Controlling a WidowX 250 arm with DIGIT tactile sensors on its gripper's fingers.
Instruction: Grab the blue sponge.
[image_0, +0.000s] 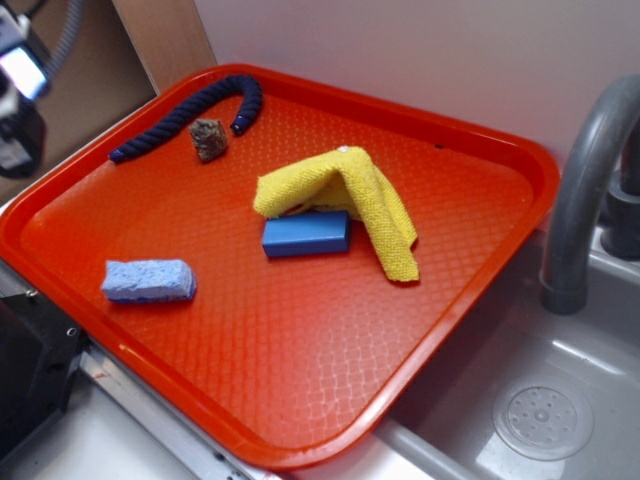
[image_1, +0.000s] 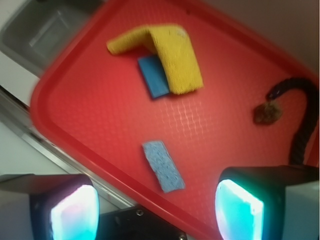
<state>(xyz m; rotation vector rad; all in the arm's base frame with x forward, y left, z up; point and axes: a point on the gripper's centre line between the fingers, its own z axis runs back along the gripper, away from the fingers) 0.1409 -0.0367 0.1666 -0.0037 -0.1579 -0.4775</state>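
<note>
here the blue sponge (image_0: 148, 281) lies on an orange tray (image_0: 300, 400) beside a sink (image_0: 560, 400), fingers (image_1: 75, 215) spread.

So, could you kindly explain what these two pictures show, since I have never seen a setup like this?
It is a robot arm working over a red tray beside a sink. One picture comes from a fixed outside camera, the other from a camera on the arm's wrist, looking down past its open gripper, which holds nothing. On the tray lie the pale blue sponge it should grab, a smooth darker blue block partly under a yellow cloth, a dark blue rope and a small brown lump.
</note>
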